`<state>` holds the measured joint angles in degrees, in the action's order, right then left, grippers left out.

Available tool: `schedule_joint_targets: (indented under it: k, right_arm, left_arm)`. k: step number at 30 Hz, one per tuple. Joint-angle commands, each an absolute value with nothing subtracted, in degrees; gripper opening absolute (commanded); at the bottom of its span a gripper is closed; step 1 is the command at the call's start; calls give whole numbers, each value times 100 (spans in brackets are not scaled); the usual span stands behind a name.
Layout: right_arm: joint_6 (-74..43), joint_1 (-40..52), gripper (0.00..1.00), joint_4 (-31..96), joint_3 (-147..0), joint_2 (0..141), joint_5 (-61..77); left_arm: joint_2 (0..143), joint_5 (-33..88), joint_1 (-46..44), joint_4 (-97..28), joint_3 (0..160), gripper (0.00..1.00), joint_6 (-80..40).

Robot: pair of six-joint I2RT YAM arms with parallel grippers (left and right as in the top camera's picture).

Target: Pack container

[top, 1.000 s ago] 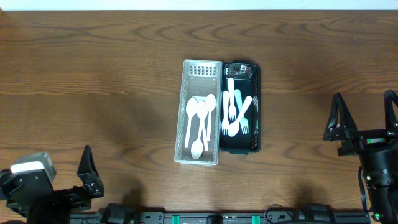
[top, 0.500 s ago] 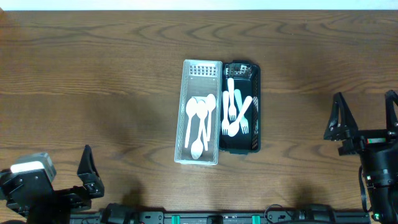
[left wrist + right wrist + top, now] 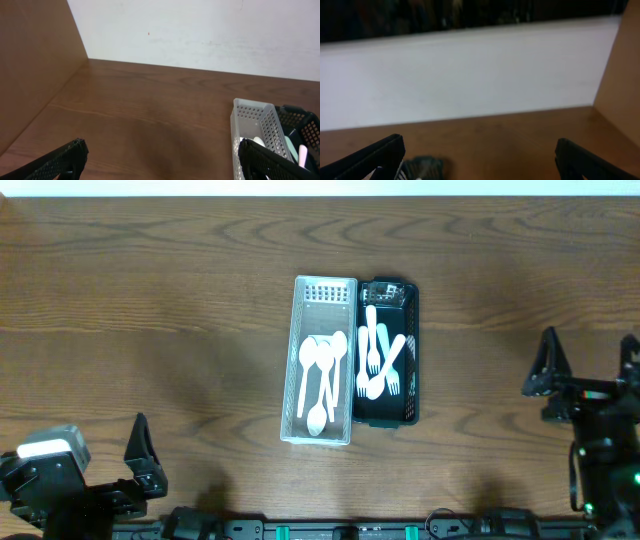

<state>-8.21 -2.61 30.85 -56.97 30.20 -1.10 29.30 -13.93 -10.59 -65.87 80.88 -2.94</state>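
Left gripper (image 3: pixel 161 147): released, fingers spread wide, holding nothing, parked at the near table edge.
Right gripper (image 3: pixel 588 365): released and empty, well apart from both baskets.
White perforated plastic basket (image 3: pixel 300 360): mid-table, holding white plastic spoons (image 3: pixel 318 370).
Black mesh plastic basket (image 3: pixel 411 350): touching the white one's side, holding white plastic forks (image 3: pixel 372 360).
Brown wooden table (image 3: pixel 150 310): no loose cutlery visible.
Step in hand: packing appears complete; left arm idle, right arm moving.
Next move: probably a long right-arm reach inward to either basket.
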Motion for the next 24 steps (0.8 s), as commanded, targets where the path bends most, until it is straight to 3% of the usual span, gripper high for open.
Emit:
schedule_joint_targets:
  k: [1,11,24]
  right_arm:
    - [-762,-294,99,3055,-4960,2880,-423]
    - [-762,-294,99,2265,-2270,1406,-451]
    - [-764,-294,99,2246,-858,30,-447]
  left_arm:
    - [2943,-1463,-1041,-6600,8119,98,-261]
    - [2943,-1463,-1041,-6600,8119,98,-261]
    - [2943,-1463,-1041,-6600,8119,98,-261]
